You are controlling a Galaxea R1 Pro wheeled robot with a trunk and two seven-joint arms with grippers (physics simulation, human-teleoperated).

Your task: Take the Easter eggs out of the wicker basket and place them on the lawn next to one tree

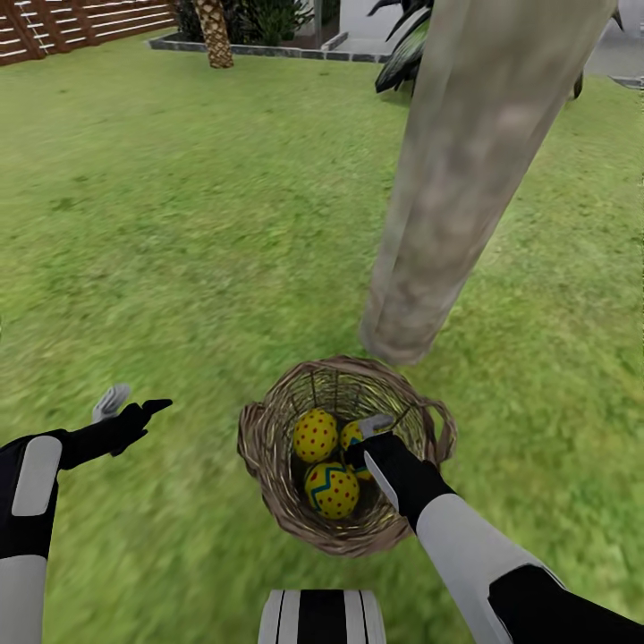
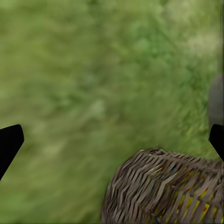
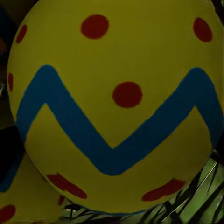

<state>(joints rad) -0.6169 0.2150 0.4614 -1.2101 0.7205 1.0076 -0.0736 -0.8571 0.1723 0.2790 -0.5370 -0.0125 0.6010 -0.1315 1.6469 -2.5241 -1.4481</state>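
Three Easter eggs (image 1: 327,461) all inside wicker basket (image 1: 268,456); none placed yet, full transfer remains. Right gripper (image 1: 368,438) down among them, egg (image 3: 116,105) directly ahead; finger state cannot tell. Left gripper (image 1: 130,407) spread, idle beside basket. Tree (image 1: 456,197) just beyond, on lawn (image 1: 179,224); fence (image 1: 72,27) far.

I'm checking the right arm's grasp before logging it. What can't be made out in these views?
- Right gripper, head view: fingertips are down among the eggs, so open or shut is unclear.
- Third egg, head view: mostly hidden behind that gripper.
- Tree: crown cut off by the top edge.
- Basket, left wrist view: cut off by the bottom edge.
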